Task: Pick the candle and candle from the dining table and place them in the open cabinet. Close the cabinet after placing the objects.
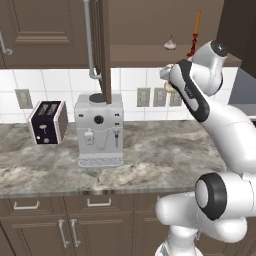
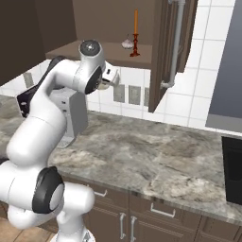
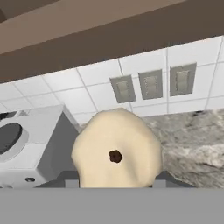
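Observation:
My gripper (image 3: 116, 181) is shut on the short cream candle (image 3: 116, 148), whose dark wick faces the hand camera. It hangs just under the open cabinet's shelf (image 2: 90, 51), in front of the tiled wall. From the right base view the gripper (image 2: 109, 78) sits below the shelf edge; from the left it (image 1: 167, 82) is partly hidden by my forearm. The thin orange taper (image 2: 135, 30) (image 1: 196, 30) stands upright in its red holder on the shelf. The cabinet door (image 2: 163, 56) with its silver bar handle (image 2: 176, 42) stands open.
A small pale bulb-shaped item (image 2: 126, 43) sits on the shelf beside the taper. On the marbled countertop (image 1: 150, 160) below stand a coffee machine (image 1: 99, 130) and a toaster (image 1: 47, 122). Wall outlets (image 3: 151, 83) line the backsplash. A black appliance (image 2: 232, 170) is at the right.

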